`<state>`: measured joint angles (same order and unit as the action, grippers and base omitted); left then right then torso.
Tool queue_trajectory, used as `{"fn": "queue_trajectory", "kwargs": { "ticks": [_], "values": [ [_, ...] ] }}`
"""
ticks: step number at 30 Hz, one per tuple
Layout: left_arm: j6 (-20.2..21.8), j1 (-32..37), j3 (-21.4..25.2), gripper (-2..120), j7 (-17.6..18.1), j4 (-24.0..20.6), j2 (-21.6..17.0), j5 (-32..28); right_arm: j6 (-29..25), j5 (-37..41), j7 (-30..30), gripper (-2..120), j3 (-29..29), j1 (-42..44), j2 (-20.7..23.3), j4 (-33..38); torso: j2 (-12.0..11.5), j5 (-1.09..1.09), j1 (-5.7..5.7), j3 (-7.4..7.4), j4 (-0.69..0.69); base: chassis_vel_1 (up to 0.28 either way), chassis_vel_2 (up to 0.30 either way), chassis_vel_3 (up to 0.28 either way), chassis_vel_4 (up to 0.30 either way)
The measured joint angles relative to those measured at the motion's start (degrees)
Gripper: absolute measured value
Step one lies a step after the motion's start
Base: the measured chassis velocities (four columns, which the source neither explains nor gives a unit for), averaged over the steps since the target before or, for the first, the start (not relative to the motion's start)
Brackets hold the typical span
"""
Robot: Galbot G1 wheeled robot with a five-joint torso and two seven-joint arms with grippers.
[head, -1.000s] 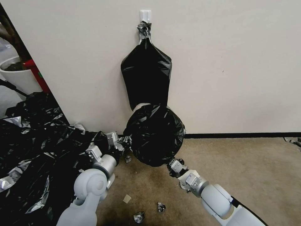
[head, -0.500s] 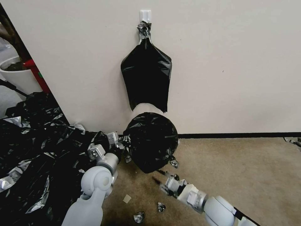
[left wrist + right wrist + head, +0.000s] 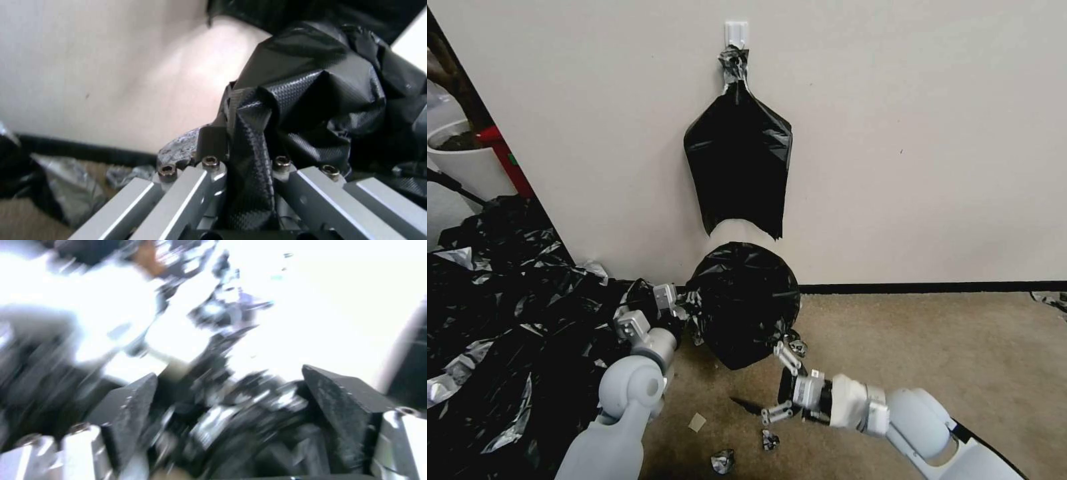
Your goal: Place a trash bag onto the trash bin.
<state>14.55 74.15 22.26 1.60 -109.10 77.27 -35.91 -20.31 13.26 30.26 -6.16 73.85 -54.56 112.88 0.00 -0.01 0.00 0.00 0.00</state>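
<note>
The trash bag (image 3: 746, 303) sat as a rounded black bundle on the carpet (image 3: 947, 360) at the foot of the wall (image 3: 907, 133), its glossy film wrapped over the trash bin with a band of the cream plastic still showing above the film. The left gripper (image 3: 684, 305) lay against the bundle's left side, and the left wrist view showed its fingers (image 3: 213, 141) clamped on a twisted fold of the bag's film (image 3: 249, 140). The right gripper (image 3: 784, 381) hung low over the carpet just in front of the bundle and to its right, its fingers spread wide with nothing between them, the upper finger (image 3: 788, 357) close to the bag's lower edge and the other well below it; the right wrist view showed the same wide gap between its dark pads (image 3: 342, 406). Above the bundle a second black bag (image 3: 739, 160) hung flat against the wall from a white hook (image 3: 736, 32). To the left a broad heap of black and silver plastic sheets (image 3: 500, 313) covered the floor, and a few small foil wads (image 3: 722, 460) lay scattered on the carpet near the arms.
</note>
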Motion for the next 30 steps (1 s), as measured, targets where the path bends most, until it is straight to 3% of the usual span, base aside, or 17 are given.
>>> {"fn": "queue_trajectory", "kwargs": {
  "ticks": [1, 2, 3, 5, 6, 7, 8, 9, 12, 17, 23, 30],
  "values": [
    [-1.35, 0.46, -0.18, 5, -0.91, 0.17, 0.01, 0.74, 2.58, 2.36, -5.18, 78, 1.18, -0.54, -0.19, 0.92, 0.00, 0.00, 0.00, 0.00, 0.00, 0.000, 0.000, 0.000, 0.000],
    [-2.95, 1.13, -0.37, 5, -1.80, 0.34, 0.16, 1.32, 7.87, 5.75, -16.23, 72, 3.71, -1.44, -0.76, 2.49, 0.00, 0.00, 0.00, 0.00, 0.00, 0.000, 0.000, 0.000, 0.000],
    [-2.95, 1.13, -0.37, 5, -1.80, 0.34, 0.16, 1.32, 7.87, 5.75, -16.23, 72, 3.71, -1.44, -0.76, 2.49, 0.00, 0.00, 0.00, 0.00, 0.00, 0.000, 0.000, 0.000, 0.000],
    [-4.17, 1.74, -0.50, 5, -2.26, 0.45, 0.42, 1.47, 13.77, 9.58, -25.86, 65, 6.19, -2.35, -1.77, 4.05, 0.00, 0.00, 0.00, 0.00, 0.00, 0.000, 0.000, 0.000, 0.000],
    [-4.17, 1.74, -0.50, 5, -2.26, 0.45, 0.42, 1.47, 13.77, 9.58, -25.86, 65, 6.19, -2.35, -1.77, 4.05, 0.00, 0.00, 0.00, 0.00, 0.00, 0.000, 0.000, 0.000, 0.000],
    [-5.40, 2.51, -0.67, 5, -2.75, 0.55, 0.81, 1.66, 20.93, 16.69, -38.22, 56, 9.36, -3.77, -3.83, 6.31, 0.00, 0.00, 0.00, 0.00, 0.00, 0.000, 0.000, 0.000, 0.000],
    [-5.91, 2.91, -0.80, 5, -3.05, 0.56, 1.08, 1.87, 24.43, 21.70, -44.79, 51, 11.07, -4.78, -5.42, 7.40, 0.00, -0.01, 0.00, 0.00, 0.01, 0.000, 0.000, 0.000, 0.000],
    [-5.91, 2.91, -0.80, 5, -3.05, 0.56, 1.08, 1.87, 24.43, 21.70, -44.79, 51, 11.07, -4.78, -5.42, 7.40, 0.00, -0.01, 0.00, 0.00, 0.01, 0.000, 0.000, 0.000, 0.000],
    [-6.63, 3.59, -1.10, 5, -3.35, 0.56, 1.81, 2.68, 29.76, 29.51, -54.85, 34, 14.35, -7.03, -10.13, 8.11, 0.00, 0.00, 0.00, 0.00, 0.00, 0.000, 0.000, 0.000, 0.000],
    [-6.82, 3.95, -1.28, 5, -3.36, 0.40, 2.30, 3.07, 32.03, 30.67, -59.34, 24, 16.03, -8.69, -14.06, 6.74, 0.00, -0.01, 0.00, 0.00, 0.00, 0.000, 0.000, 0.000, 0.000],
    [-6.83, 4.45, -1.23, 5, -3.36, -0.10, 2.74, 3.48, 33.97, 29.01, -64.70, 0, 16.54, -10.24, -17.71, 2.97, 0.00, 0.00, 0.00, 0.00, 0.00, 0.000, 0.000, 0.000, 0.000],
    [-6.68, 5.56, -1.05, 5, -4.06, -0.83, 3.54, 3.55, 36.78, 25.25, -68.09, 0, 16.31, -10.31, -18.19, 1.65, 0.00, 0.01, 0.00, 0.00, 0.00, 0.000, 0.000, 0.000, 0.000]
  ]
}}
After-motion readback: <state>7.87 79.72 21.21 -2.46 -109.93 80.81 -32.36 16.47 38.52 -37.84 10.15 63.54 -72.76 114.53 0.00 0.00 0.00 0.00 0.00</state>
